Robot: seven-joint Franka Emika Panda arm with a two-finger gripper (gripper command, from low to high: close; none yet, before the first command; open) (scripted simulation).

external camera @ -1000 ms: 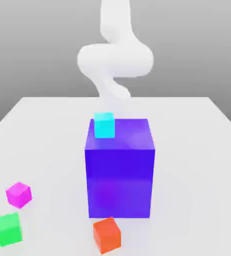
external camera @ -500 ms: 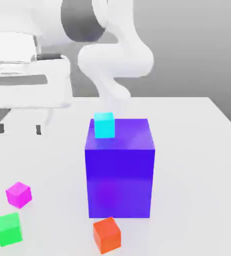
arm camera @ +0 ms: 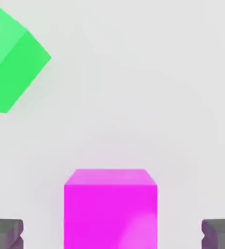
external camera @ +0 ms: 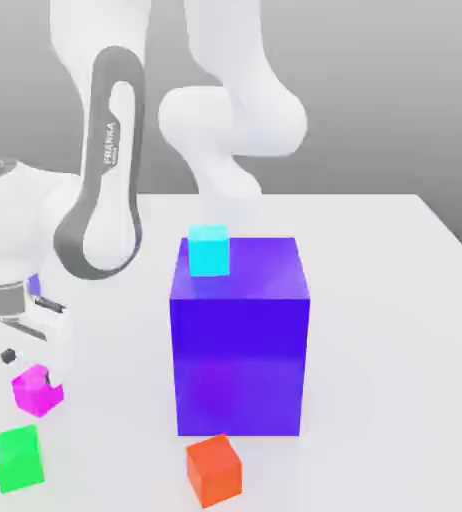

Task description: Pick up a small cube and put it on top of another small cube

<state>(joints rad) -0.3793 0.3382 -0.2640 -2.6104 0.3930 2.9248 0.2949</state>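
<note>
Nearest the camera in the exterior view, along the lower edge of the frame: an orange cube at bottom centre and a green cube at bottom left, both resting on the white table. Just above the green one, at lower left, a magenta cube with the gripper lowered over it, fingers spread wide, one dark fingertip either side and nothing clasped. In the hand view, the magenta cube sitting between the two grey fingertips, clear gaps on both sides, the green cube well apart. Mid-frame, a large blue block, with a cyan cube on its top near the back left corner. Behind, the white arm curving from upper centre down to the left.
</note>
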